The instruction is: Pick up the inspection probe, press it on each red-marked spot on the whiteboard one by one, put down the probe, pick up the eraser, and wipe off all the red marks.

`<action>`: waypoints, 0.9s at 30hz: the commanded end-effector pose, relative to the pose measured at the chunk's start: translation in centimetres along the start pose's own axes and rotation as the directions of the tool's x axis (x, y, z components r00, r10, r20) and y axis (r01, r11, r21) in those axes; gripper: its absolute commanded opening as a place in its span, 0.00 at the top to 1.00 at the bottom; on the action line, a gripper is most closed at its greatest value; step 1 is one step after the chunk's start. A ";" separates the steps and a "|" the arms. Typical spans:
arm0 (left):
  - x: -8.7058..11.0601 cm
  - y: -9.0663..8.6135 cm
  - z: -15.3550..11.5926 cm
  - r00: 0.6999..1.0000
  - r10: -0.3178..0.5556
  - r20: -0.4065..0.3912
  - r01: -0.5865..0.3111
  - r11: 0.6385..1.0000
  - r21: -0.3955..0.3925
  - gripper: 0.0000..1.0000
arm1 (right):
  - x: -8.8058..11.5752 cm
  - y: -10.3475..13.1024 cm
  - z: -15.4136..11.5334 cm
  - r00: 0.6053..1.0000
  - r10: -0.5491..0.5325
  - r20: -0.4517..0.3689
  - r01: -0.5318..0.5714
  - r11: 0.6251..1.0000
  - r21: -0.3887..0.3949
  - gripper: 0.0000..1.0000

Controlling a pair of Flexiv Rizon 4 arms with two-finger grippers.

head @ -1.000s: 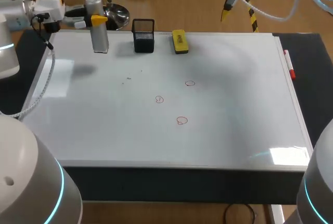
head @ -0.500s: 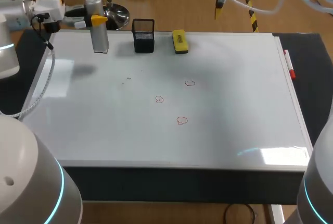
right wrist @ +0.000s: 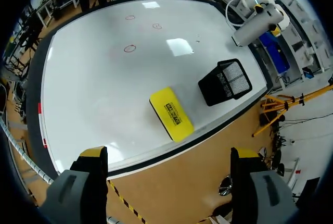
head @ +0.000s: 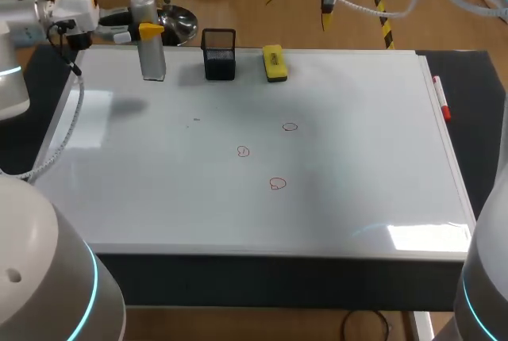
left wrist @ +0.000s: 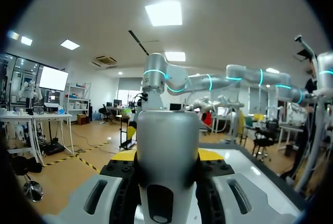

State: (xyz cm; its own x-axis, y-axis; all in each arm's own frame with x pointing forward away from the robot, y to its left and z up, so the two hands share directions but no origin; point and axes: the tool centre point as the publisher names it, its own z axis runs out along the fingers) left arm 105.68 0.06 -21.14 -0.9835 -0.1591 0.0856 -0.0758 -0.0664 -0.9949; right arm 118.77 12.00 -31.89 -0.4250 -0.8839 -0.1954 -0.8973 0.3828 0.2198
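The black mesh basket [head: 219, 59] stands on the whiteboard [head: 357, 159] at its far edge, and I place the other things from it. The probe [head: 152, 59], a silver cylinder, stands upright near the basket on the side of the left arm. I cannot tell if its foot touches the board. The left gripper [head: 145, 31] comes to it sideways and is clamped on it: in the left wrist view the cylinder fills the space between the two yellow tips, and each tip lies against it. The yellow eraser [head: 274, 63] lies flat just beside the basket on the other side, apart from it. The right gripper [right wrist: 167, 153] hangs in the air past the far edge of the table, beyond the eraser and not far from the basket. Its fingers are wide apart and hold nothing. In the right wrist view the eraser and the basket lie ahead of these fingers. Three small red marks [head: 276, 184] are on the board, well apart from the basket, toward the robot. A red pen [head: 440, 99] lies at the board's edge on the right arm's side, far from the basket.
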 end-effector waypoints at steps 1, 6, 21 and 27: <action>0.2 -0.1 0.0 1.000 0.002 0.005 -0.002 1.000 0.000 1.00 | -0.2 0.1 -0.5 0.989 0.000 -0.150 0.001 1.000 0.002 0.00; 0.2 -0.1 0.0 1.000 0.002 0.005 -0.002 1.000 0.000 1.00 | -0.2 0.1 -0.5 0.989 0.000 -0.150 0.001 1.000 0.002 0.00; 0.2 -0.1 0.0 1.000 0.002 0.005 -0.002 1.000 0.000 1.00 | -1.4 1.2 1.7 0.973 -0.104 -0.204 0.101 0.995 -0.025 0.00; 0.2 -0.1 0.0 1.000 0.002 0.005 -0.002 1.000 0.000 1.00 | -2.0 1.8 3.2 0.957 -0.166 -0.240 0.160 0.986 -0.044 0.00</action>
State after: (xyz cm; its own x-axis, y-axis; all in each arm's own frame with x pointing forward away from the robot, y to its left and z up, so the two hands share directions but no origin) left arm 105.68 0.05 -21.14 -0.9836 -0.1590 0.0856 -0.0758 -0.0665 -0.9949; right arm 116.85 14.81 -33.69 -0.2664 -0.9564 -0.1201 -0.9467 0.2361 0.2191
